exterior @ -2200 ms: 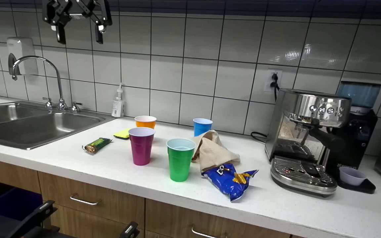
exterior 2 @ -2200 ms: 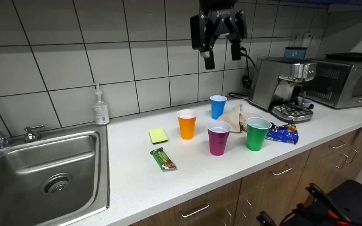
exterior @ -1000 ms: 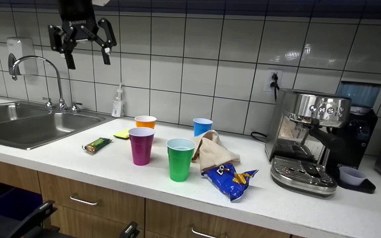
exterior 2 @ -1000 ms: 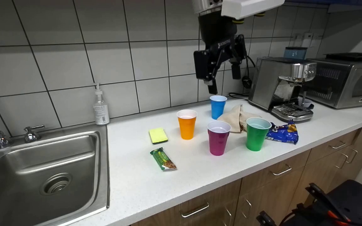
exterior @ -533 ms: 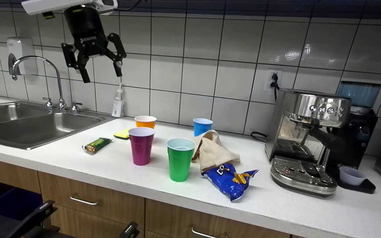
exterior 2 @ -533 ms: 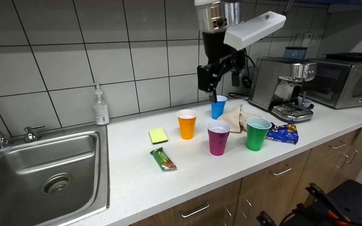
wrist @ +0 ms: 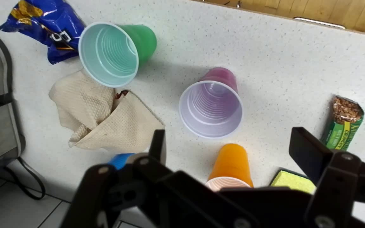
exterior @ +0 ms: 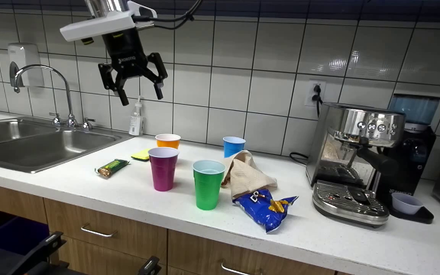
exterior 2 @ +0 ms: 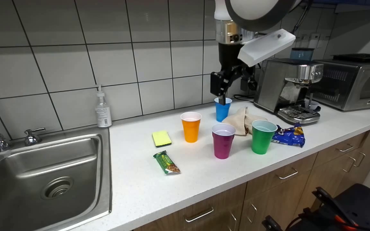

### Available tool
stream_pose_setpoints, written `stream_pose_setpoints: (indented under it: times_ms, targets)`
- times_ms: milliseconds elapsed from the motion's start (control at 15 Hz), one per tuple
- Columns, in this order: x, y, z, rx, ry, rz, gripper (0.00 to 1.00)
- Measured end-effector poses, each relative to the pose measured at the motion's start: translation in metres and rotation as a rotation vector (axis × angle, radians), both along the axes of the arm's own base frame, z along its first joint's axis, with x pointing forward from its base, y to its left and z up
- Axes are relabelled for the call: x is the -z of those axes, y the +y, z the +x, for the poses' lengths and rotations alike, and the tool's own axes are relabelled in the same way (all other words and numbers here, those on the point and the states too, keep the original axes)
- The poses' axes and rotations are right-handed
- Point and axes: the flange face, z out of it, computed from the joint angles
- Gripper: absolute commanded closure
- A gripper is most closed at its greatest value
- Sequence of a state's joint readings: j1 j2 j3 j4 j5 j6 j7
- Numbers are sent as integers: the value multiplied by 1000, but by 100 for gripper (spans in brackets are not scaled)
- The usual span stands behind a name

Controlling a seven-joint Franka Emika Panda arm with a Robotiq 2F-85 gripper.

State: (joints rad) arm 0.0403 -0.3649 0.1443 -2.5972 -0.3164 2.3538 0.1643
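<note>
My gripper [exterior: 142, 99] is open and empty, high above the white counter. It also shows in an exterior view [exterior 2: 233, 95] and in the wrist view [wrist: 228, 130]. In the wrist view the orange cup [wrist: 232, 161] appears between the spread fingers, below them, its rim partly hidden by the gripper body. The purple cup [wrist: 215, 107] stands just beyond the fingertips, upright on the counter. A yellow sponge [wrist: 291, 181] and a green-wrapped bar [wrist: 341, 133] lie near the right finger. The blue cup [exterior 2: 222, 112] is mostly hidden behind the left finger in the wrist view.
The green cup [exterior: 208, 187], a beige cloth [exterior: 248, 177] and a blue snack bag [exterior: 266, 210] lie along the counter. A coffee machine [exterior: 357, 164] and microwave [exterior 2: 358, 83] stand at one end, a sink [exterior 2: 56, 166] and pump bottle [exterior 2: 103, 112] at the other. A tiled wall [exterior: 227, 88] backs the counter.
The gripper has come down from above, moving right in the first exterior view and tilting slightly. It stays open. The cups and other things have not moved.
</note>
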Motion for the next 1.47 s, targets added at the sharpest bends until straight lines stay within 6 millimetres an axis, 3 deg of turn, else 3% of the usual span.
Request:
stream_pose_setpoints:
  times_ms: [667,1467]
  targets:
    - [39,-37,34,53,-32,6,0]
    - [83,-90,111,93,-45,23,0]
